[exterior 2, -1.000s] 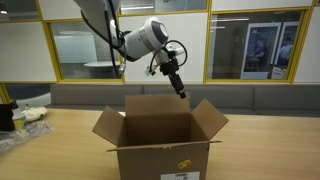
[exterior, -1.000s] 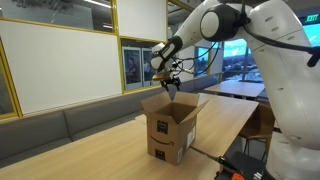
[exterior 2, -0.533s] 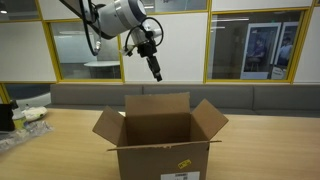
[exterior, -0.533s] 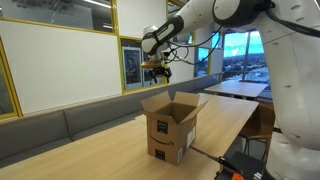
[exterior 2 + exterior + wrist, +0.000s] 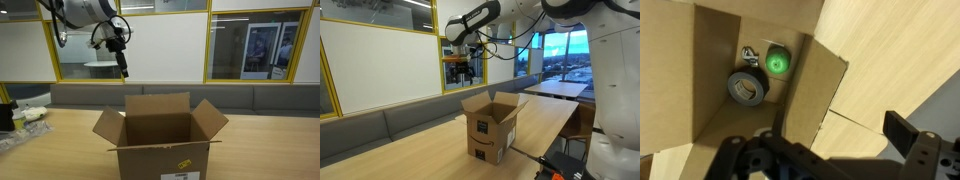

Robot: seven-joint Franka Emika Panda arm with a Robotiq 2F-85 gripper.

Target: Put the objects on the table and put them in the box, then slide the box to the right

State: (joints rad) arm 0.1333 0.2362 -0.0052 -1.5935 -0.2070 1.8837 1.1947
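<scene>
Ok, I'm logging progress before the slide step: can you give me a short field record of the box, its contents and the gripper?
box: stands on the table, top flaps open
green ball: inside the box
black tape roll: inside the box, next to the green ball
gripper: open, holding nothing, high up and clear of the box
contact: gripper touches nothing

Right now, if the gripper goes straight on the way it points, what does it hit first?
The gripper points down: likely the table beside the box, maybe a flap; depth unclear.
</scene>
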